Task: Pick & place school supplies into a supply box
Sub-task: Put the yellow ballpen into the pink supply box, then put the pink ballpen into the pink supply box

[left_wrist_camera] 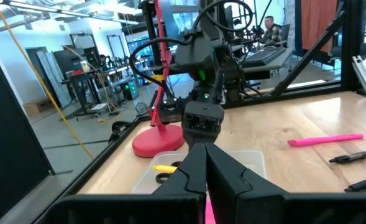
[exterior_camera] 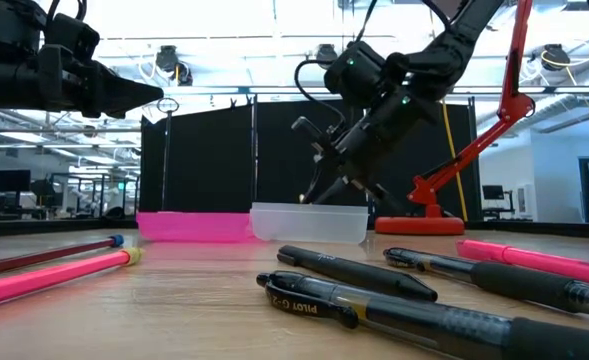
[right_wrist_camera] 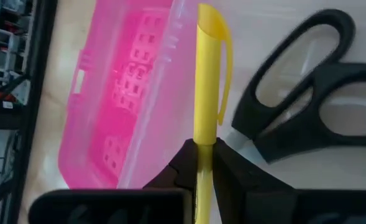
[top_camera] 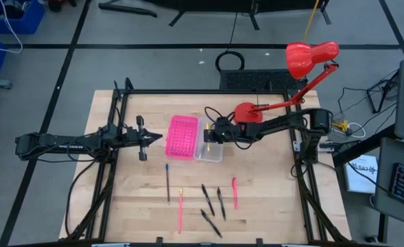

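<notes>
Supply box, a translucent whitish tray, is seen near the middle of the bench, touching the pink perforated tray on its left. Black-handled scissors are already lying inside it. A yellow pen is pinched between the narrowly closed fingers of the right gripper, which is held over the box with the pen's capped end pointing forward above the box floor. The left gripper is parked beside the pink tray's far side, fingers pressed together and empty.

The step in hand is judged to be the release of the yellow pen. It would best be lowered until it lies close along the box's length, clear of the scissors' handles and of the wall shared with the pink tray, before the fingers are parted, so that it is not bounced out. Several pens and pencils remain to be collected near the bench's front edge.
</notes>
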`<action>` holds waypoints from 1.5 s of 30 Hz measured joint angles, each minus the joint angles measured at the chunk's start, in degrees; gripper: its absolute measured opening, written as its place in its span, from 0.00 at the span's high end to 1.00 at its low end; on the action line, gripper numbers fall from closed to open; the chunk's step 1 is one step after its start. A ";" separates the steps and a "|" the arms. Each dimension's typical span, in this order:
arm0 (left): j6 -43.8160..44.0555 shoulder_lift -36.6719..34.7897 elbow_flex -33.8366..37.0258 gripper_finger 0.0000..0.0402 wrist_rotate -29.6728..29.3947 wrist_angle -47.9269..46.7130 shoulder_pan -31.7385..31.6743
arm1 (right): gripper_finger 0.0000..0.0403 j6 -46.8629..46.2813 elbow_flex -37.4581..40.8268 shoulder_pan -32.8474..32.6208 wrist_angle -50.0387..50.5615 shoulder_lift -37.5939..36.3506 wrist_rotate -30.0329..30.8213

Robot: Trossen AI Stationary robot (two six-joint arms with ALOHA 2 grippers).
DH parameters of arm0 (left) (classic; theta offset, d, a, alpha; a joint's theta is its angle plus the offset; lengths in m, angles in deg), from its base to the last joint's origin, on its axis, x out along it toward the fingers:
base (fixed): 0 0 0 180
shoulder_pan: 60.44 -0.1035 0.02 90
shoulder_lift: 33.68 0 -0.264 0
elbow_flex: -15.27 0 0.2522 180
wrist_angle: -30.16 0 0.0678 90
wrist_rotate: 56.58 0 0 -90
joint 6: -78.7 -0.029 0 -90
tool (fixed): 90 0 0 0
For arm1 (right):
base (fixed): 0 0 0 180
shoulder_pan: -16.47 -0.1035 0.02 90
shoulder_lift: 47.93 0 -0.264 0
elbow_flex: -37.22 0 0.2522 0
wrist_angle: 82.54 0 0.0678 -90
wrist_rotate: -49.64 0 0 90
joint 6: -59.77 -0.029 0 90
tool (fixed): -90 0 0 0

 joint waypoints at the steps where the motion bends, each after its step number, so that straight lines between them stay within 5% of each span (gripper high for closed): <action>1: 0.06 0.00 0.00 0.98 0.00 0.00 0.00 | 0.93 0.01 0.00 0.00 0.39 -0.05 -0.01; 22: 0.47 0.00 0.00 0.98 0.07 -0.01 0.00 | 0.86 1.08 -0.40 0.07 4.55 -1.17 -3.13; 27: 0.47 0.00 0.00 0.98 0.07 -0.07 0.02 | 0.86 6.39 -2.15 0.13 2.45 -7.06 -5.20; 31: 0.47 0.00 0.00 0.98 0.06 -0.11 0.01 | 0.88 6.80 -2.76 -0.30 11.06 -16.50 -9.05; 39: 0.54 0.00 0.00 0.98 0.04 -0.48 0.00 | 0.99 -5.30 -2.89 -14.49 40.53 -34.92 1.17; 45: 1.75 0.00 0.00 0.98 0.02 -0.13 0.00 | 1.00 -19.96 -2.86 -30.51 48.24 -34.54 8.81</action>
